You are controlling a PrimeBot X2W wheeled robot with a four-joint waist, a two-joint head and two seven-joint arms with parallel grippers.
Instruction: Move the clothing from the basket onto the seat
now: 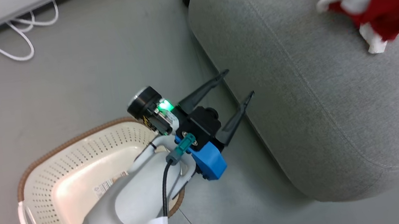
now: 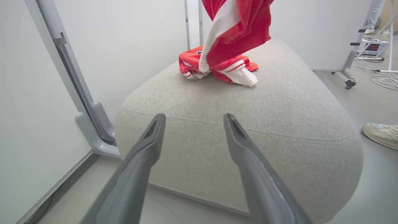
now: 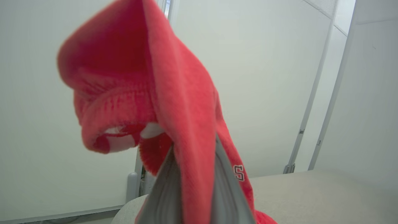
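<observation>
In the head view the seat (image 1: pixel 296 96) is seen as a large grey block of coarse woven fabric with rounded corners and a stitched seam line. It takes up the frame from 12 to 4 o'clock. Its long edge runs from 12 towards 5 o'clock, and a strip of smooth grey floor (image 1: pixel 102 63) is left between that edge and the basket (image 1: pixel 74 144) at 8 o'clock. The basket is rounded, of cream perforated plastic, with a brown woven-look rim, a white handle and a label sticker (image 1: pixel 104 185) on its base. Its near side is covered by the pale left forearm.

The left end effector (image 1: pixel 239 83) is held over the floor just beside the seat's edge. Its two dark tapered fingers are spread wide with nothing between them.

The clothing is found at the seat's far end, at 1 o'clock in the head view. The first garment (image 2: pixel 217 67), soft red with white striped trim, lies crumpled on the cushion top. The second garment (image 2: pixel 239 28) hangs above it, and whether the two touch cannot be told. The right end effector (image 3: pixel 193 146) is clamped together on the second garment's fleecy red fabric. Broad bare cushion is left between the pile and the seat's front edge. A looped white cable (image 1: pixel 24 46) lies at 10 o'clock in the head view. A shoe (image 2: pixel 381 133) is seen at 3 o'clock in the left wrist view, near the seat's corner.
</observation>
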